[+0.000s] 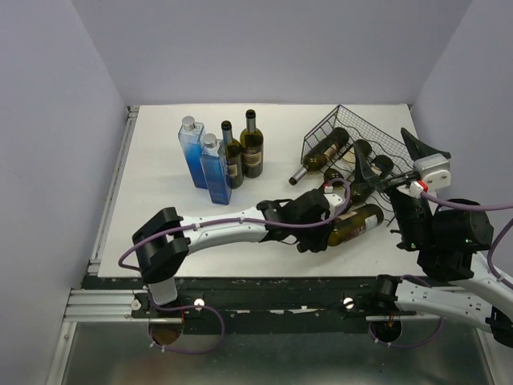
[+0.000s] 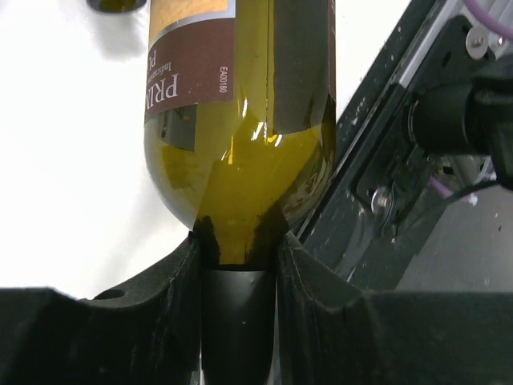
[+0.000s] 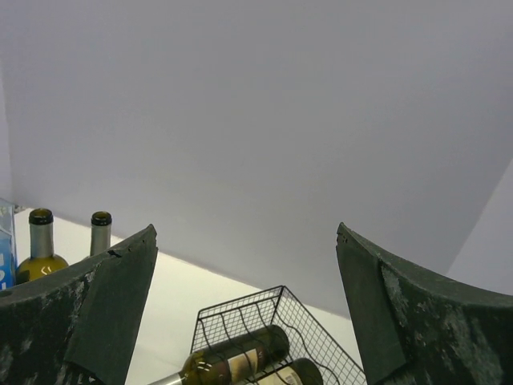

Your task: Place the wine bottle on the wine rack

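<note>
1. One olive-green glass wine bottle (image 1: 357,223) is lying on its side just in front of the wine rack (image 1: 362,128), not yet in a cradle. It is smooth and round-shouldered, with a brown-and-tan paper label (image 2: 188,48). Whether it is resting on the surface (image 1: 160,208) or hanging just above it, I cannot tell.
2. Reaching across from the left, the left claw (image 2: 239,273) is clamping the bottle's narrow, dark-capped neck, its matte black fingers (image 2: 152,313) pressing in from either side. Gripping the neck is probably leaving the wide body free to settle into a cradle.
3. Sitting at the far right of the white surface, the rack is a black wire grid with wavy rows and raised sides. At least two racked bottles (image 1: 329,148) are already lying in it.
4. Beside the rack, the right claw (image 3: 244,241) is holding nothing, its two prongs spread wide and aiming up at the pale wall (image 3: 240,120).
5. Well to the left, two square-sided blue bottles (image 1: 192,156) and two upright wine bottles (image 1: 252,148) are standing in a close group.
</note>
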